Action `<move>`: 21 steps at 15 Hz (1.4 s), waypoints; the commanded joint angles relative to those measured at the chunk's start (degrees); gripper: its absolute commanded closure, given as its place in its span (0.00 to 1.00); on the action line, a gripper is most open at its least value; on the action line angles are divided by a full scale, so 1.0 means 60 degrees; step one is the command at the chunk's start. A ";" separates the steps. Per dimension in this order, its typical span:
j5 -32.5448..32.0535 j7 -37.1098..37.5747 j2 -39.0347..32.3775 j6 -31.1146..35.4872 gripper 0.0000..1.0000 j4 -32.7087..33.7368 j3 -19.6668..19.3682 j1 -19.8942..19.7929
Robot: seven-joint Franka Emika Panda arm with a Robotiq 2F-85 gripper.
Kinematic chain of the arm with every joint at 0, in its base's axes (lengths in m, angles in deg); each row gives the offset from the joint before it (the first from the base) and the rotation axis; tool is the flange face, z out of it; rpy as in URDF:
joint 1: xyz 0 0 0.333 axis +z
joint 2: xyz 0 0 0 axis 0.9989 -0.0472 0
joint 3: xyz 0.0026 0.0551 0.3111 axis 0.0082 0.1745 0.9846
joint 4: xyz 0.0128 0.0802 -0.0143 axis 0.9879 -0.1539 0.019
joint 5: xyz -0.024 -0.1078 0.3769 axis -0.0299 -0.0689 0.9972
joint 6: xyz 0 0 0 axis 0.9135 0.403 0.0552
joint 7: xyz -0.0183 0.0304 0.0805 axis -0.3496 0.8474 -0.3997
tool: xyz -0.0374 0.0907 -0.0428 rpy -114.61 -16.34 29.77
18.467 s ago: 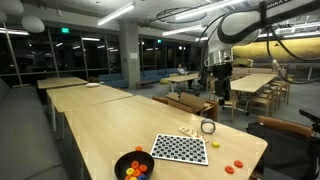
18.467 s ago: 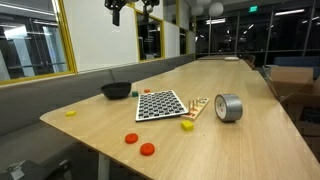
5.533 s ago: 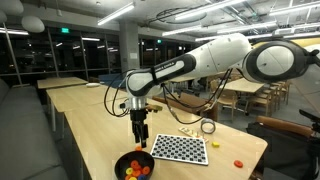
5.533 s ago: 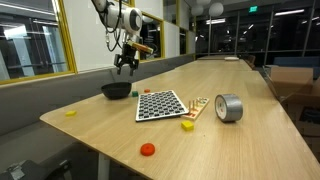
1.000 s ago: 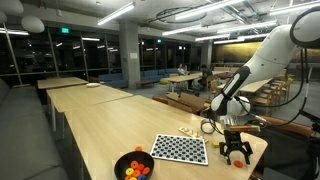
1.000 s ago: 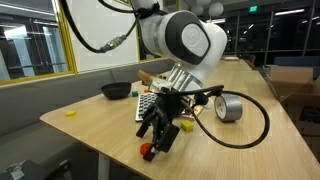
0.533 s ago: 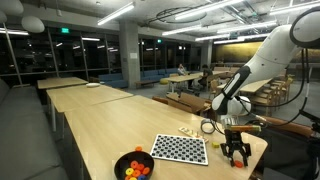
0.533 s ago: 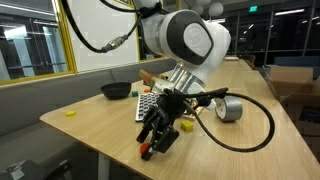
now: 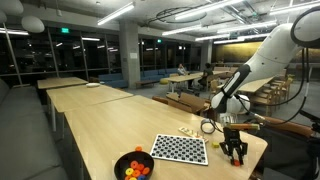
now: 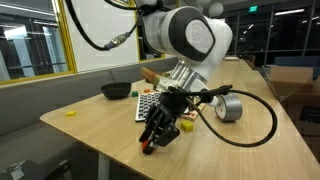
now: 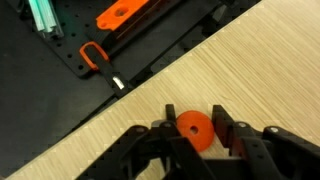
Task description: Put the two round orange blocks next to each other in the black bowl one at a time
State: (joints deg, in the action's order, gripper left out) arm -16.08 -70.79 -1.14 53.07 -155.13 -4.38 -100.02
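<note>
One round orange block [image 11: 194,129], a flat disc with a small centre hole, lies on the wooden table near its end. My gripper [image 11: 194,131] stands over it, shut on it, with a black finger [image 11: 219,129] pressed to each side. In both exterior views the gripper [image 9: 236,156] [image 10: 150,144] reaches down to the tabletop, and a sliver of the orange block [image 10: 146,150] shows under it. The black bowl [image 9: 120,160] [image 10: 116,91] sits at the other side of the checkerboard, far from the gripper. Small orange and yellow pieces [image 9: 135,170] show inside it.
A black-and-white checkerboard [image 9: 180,149] [image 10: 152,104] lies between bowl and gripper. A grey tape roll [image 10: 229,107] [image 9: 207,127], pale beige pieces [image 9: 186,131] and a yellow block [image 10: 186,125] are close by. Another yellow piece [image 10: 70,113] lies near the table edge [image 10: 75,140].
The jaws have closed from wide open onto the orange block. The arm has moved a long way down and some way sideways to the disc.
</note>
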 commanded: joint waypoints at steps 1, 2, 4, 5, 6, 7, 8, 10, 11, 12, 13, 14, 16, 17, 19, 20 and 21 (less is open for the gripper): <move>-0.0188 -0.0714 -0.0093 0.0087 0.84 0.0873 0.0294 0.0290; -0.0260 -0.0876 -0.0147 0.0044 0.84 0.1169 0.0391 0.0369; -0.0453 -0.0993 -0.0406 -0.0323 0.84 0.2234 0.0682 0.0638; -0.0591 -0.1004 -0.0638 -0.0584 0.84 0.2897 0.0854 0.0799; -0.0721 -0.1102 -0.0827 -0.0767 0.84 0.3449 0.0999 0.0920; -0.0858 -0.1177 -0.1084 -0.1001 0.84 0.4063 0.1160 0.1062; -0.0998 -0.1283 -0.1349 -0.1252 0.84 0.4682 0.1312 0.1195; -0.1279 -0.1530 -0.1855 -0.1759 0.84 0.5808 0.1601 0.1453; -0.1417 -0.1671 -0.2145 -0.2017 0.84 0.6371 0.1740 0.1585; -0.1563 -0.1843 -0.2453 -0.2270 0.84 0.6928 0.1872 0.1700; -0.1699 -0.2032 -0.2755 -0.2513 0.84 0.7457 0.1993 0.1810; -0.1838 -0.2246 -0.3056 -0.2732 0.84 0.7976 0.2111 0.1917; -0.2167 -0.2685 -0.3645 -0.3197 0.84 0.8989 0.2310 0.2130; -0.2366 -0.2918 -0.3937 -0.3419 0.84 0.9485 0.2395 0.2243; -0.2815 -0.3461 -0.4481 -0.3860 0.84 1.0468 0.2531 0.2461; -0.3049 -0.3756 -0.4747 -0.4053 0.84 1.0944 0.2584 0.2564; -0.3316 -0.3986 -0.5015 -0.4133 0.84 1.1417 0.2647 0.2725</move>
State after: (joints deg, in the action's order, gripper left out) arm -32.05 -90.16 -25.14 33.16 -97.97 10.58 -85.38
